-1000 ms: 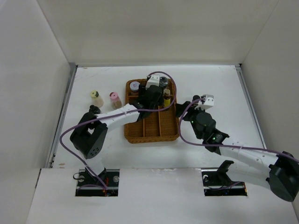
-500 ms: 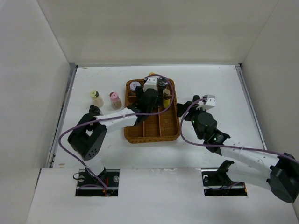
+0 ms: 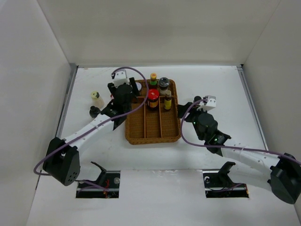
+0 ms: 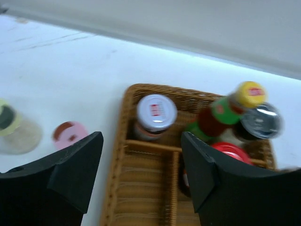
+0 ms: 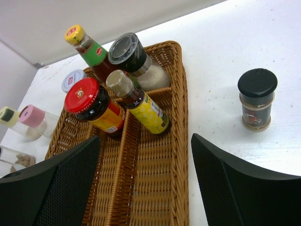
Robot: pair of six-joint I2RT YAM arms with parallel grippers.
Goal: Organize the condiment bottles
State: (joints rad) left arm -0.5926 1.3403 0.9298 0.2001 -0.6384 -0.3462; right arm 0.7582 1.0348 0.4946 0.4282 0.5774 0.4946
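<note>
Left gripper (image 4: 141, 143) and right gripper (image 5: 145, 141) both gape apart, empty; just ahead, a ribbed wicker tray (image 5: 181, 117) holds a glossy, round red-lidded jar (image 5: 87, 96).

A brown wicker tray (image 3: 153, 132), split by woven dividers into long lanes with smaller compartments at its far end, sits near the middle of a white table (image 3: 225, 89) enclosed by plain white walls (image 3: 155, 28) on three sides.

I can read no text. The red print on my view's white-capped jar (image 4: 156, 112) is blurred. The labels on the yellow-capped bottle (image 5: 95, 51), red-lidded jar (image 5: 96, 108), tan-capped bottle (image 5: 146, 112) and black-capped jar (image 5: 256, 107) are too small.
</note>
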